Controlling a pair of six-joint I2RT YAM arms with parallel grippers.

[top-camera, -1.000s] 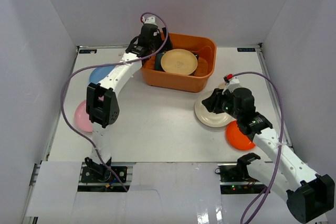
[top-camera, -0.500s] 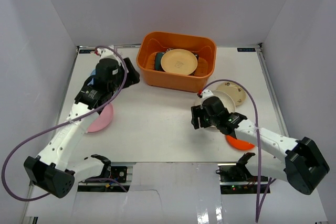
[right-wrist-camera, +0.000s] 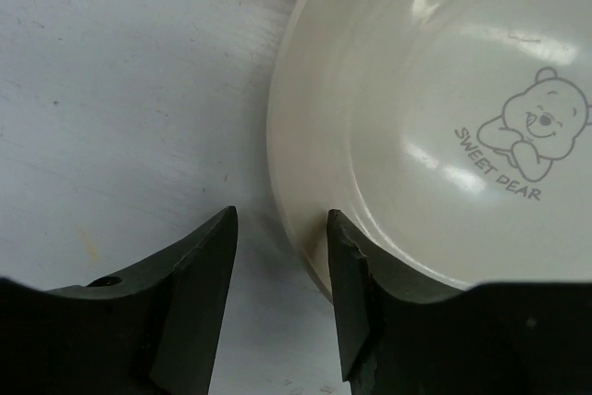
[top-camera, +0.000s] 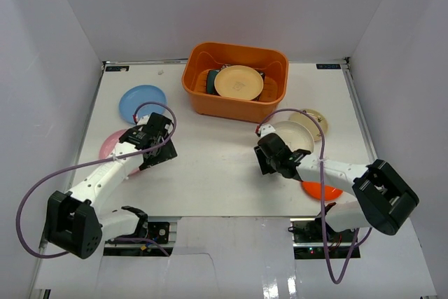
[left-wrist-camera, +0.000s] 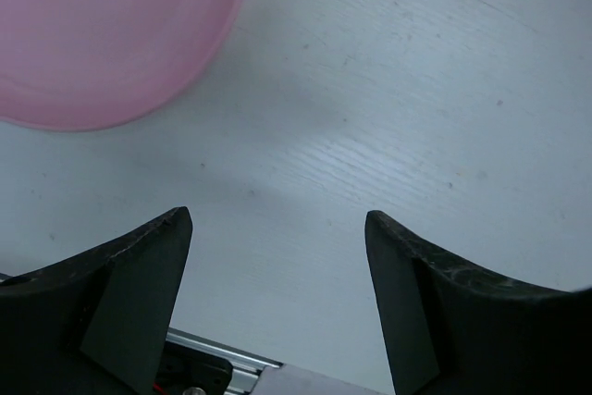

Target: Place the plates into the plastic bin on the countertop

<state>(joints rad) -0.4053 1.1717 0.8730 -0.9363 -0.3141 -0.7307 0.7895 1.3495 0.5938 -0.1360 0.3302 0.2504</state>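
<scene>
**Item 1.** Large orange plastic bin (top-camera: pixel 234 108), rectangular with rounded corners. It stands at the far middle of the flat white countertop (top-camera: pixel 210 180). Inside, a pale yellow round plate (top-camera: pixel 239 82) lies uppermost. A teal square plate (top-camera: pixel 202 80) is partly covered at its left, and a dark dish (top-camera: pixel 268 73) peeps out at its right (pattern too hidden to read).

**Item 2.** Round blue plate (top-camera: pixel 142 101). It lies flat on the countertop, left of the bin and apart from it.

**Item 3.** Round pink plate (top-camera: pixel 110 146). It is near the left edge, partly under the left arm.

**Item 4.** Round cream plate (top-camera: pixel 297 134), printed with a bear and the words "SWEET DEAR". It sits right of centre, with a round tan plate (top-camera: pixel 316 121) just beyond it. A round orange plate (top-camera: pixel 320 190) lies nearer the bases, partly under the right arm.

**Item 5.** Left gripper (top-camera: pixel 162 152). It is low over bare countertop just beside the pink plate, with its jaws wide apart and nothing between them (the wrist view shows the plate's rim off to the upper left).

**Item 6.** Right gripper (top-camera: pixel 271 152). It is at the cream plate's left rim. The jaws are partly apart and straddle that rim, one finger outside over the countertop and one over the plate's inside. A gap shows at the outer finger, so the rim is not clamped.
</scene>
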